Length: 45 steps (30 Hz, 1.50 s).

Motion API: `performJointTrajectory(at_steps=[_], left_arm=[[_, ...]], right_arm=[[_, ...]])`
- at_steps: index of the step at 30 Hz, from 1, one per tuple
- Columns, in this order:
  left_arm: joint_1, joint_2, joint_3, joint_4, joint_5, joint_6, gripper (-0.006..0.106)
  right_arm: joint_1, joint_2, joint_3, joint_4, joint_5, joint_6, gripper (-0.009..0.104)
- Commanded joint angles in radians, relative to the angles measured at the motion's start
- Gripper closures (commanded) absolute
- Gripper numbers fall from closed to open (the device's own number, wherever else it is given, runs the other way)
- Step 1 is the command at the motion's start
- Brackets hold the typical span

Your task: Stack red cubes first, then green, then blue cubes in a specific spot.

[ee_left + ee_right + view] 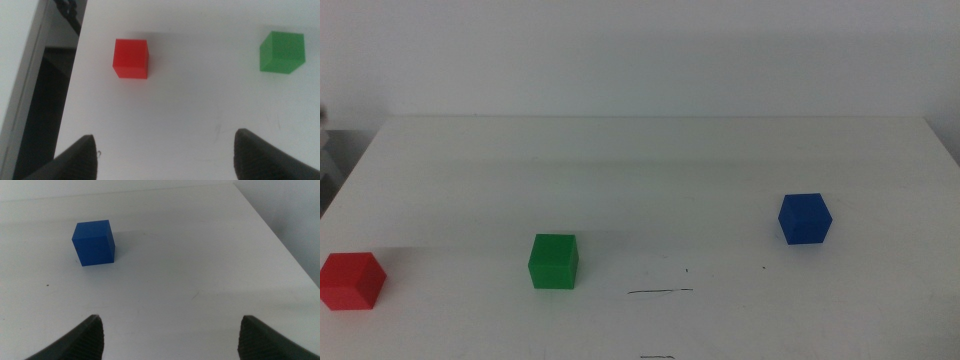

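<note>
On the white table [650,170] a red cube [351,281] sits near the front left edge, with a green cube [553,261] to its right. A blue cube [804,218] rests at the right. The specific spot, a short black pen line [660,291], lies in front between the green and blue cubes. Neither arm shows in the middle view. My left gripper [165,155] hangs open, back from the red cube [131,58], with the green cube [282,51] off to the side. My right gripper [170,337] is open, back from the blue cube [93,242].
The table's left edge [70,75] runs close beside the red cube, with a dark drop beyond it. The right edge [280,235] lies well off from the blue cube. Tiny black dots [686,270] mark the surface near the pen line.
</note>
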Motion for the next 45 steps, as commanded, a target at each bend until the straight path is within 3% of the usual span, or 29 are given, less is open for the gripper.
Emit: performJointTrajectory(at_steps=[1,9,24,31,40,45], left_arm=[[-0.003,0.068,-0.103,0.008,0.049,-0.004,0.007],[-0.003,0.277,-0.289,-0.012,0.102,0.066,0.007],[0.015,0.55,-0.331,-0.013,0.101,0.083,0.007],[0.226,0.704,-0.331,-0.193,0.099,0.297,0.007],[0.276,0.838,-0.331,-0.116,-0.043,0.359,0.007],[0.276,0.9,-0.331,-0.116,-0.1,0.359,0.007]], right_arm=[[-0.008,-0.015,-0.005,-0.015,-0.058,-0.01,0.021],[-0.008,-0.015,-0.005,-0.015,-0.058,-0.01,0.021],[-0.008,-0.015,-0.005,-0.015,-0.058,-0.01,0.021],[-0.008,-0.015,-0.005,-0.015,-0.058,-0.01,0.021],[-0.008,-0.015,-0.005,-0.015,-0.058,-0.01,0.021],[-0.008,-0.015,-0.005,-0.015,-0.058,-0.01,0.021]])
